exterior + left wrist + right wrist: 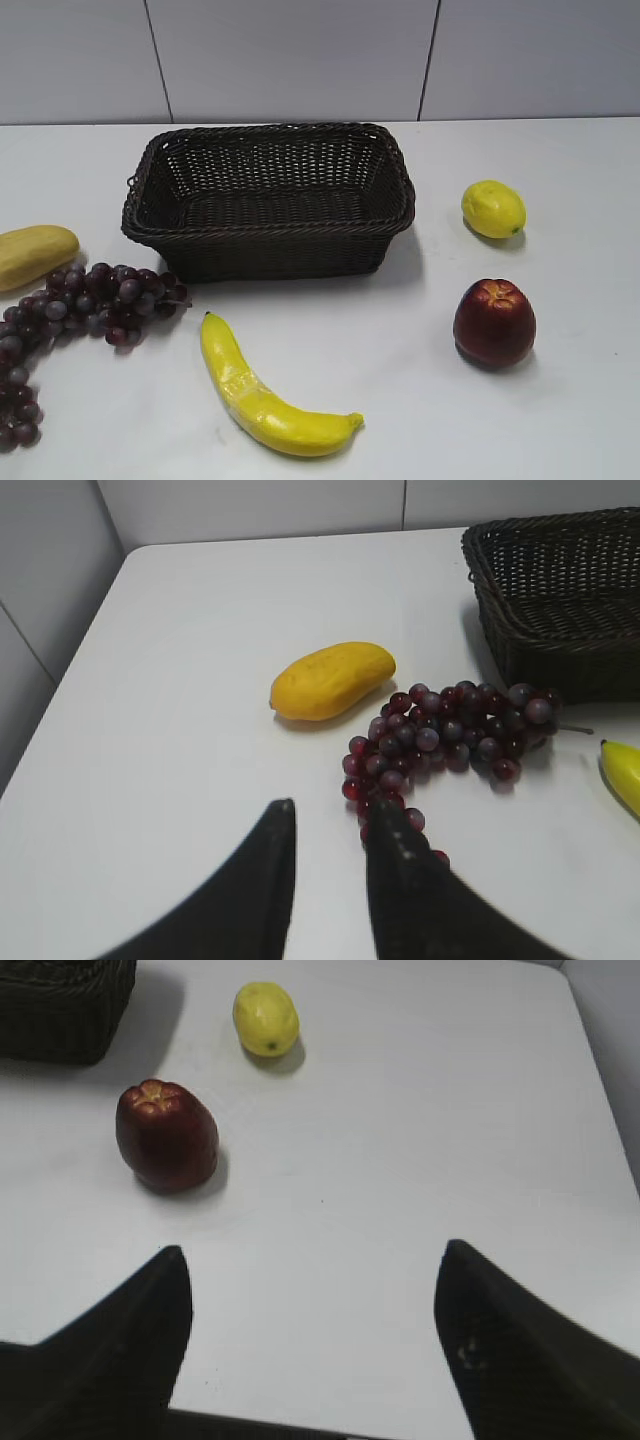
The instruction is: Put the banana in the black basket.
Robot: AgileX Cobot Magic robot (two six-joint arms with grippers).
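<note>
The bright yellow banana (260, 400) lies on the white table in front of the black basket (270, 232), which is empty. Only the banana's tip (625, 775) shows at the right edge of the left wrist view, where the basket's corner (500, 590) is at the top right. The basket's corner (60, 1020) also shows at the top left of the right wrist view. My left gripper (335, 805) is narrowly open and empty, above the table beside the grapes. My right gripper (312, 1250) is wide open and empty over bare table. Neither gripper shows in the exterior view.
A bunch of dark red grapes (90, 300) (440, 740) and a pale yellow blunt fruit (35, 255) (330, 680) lie left of the basket. A lemon (493, 208) (266, 1018) and a dark red apple (494, 322) (166, 1135) lie to its right.
</note>
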